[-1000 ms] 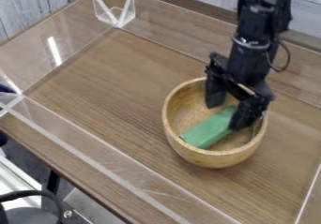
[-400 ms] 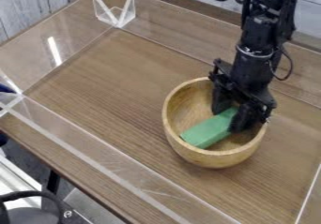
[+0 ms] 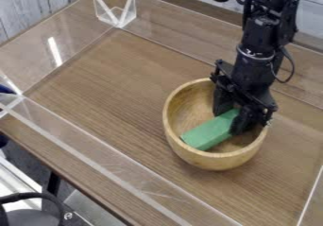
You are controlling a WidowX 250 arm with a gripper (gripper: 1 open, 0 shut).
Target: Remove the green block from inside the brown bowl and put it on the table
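— Lying nearest, what does the brown bowl (image 3: pixel 184 147) hold?
— The green block (image 3: pixel 209 133), tilted inside, pinched by the black fingers (image 3: pixel 232 116).
— And beyond?
— The wood-grain desk (image 3: pixel 108 83), with a clear acrylic piece (image 3: pixel 115 10) at its far side.

Toward eleven o'clock in the view stands a small clear plastic bracket (image 3: pixel 115 9), its edges catching white light and meeting in angled points. Out at nine o'clock, right by the picture's edge, sits a small whitish piece (image 3: pixel 10 102), cut off by the frame so that its full shape cannot be told. Between seven and eight o'clock, a thick black cable (image 3: pixel 28 196) curves in a loop at the corner, with a small round metallic spot (image 3: pixel 68 216) just beside it. Pale ribbed material (image 3: pixel 38 5) fills the far corner between ten and eleven o'clock, its fine lines running side by side.
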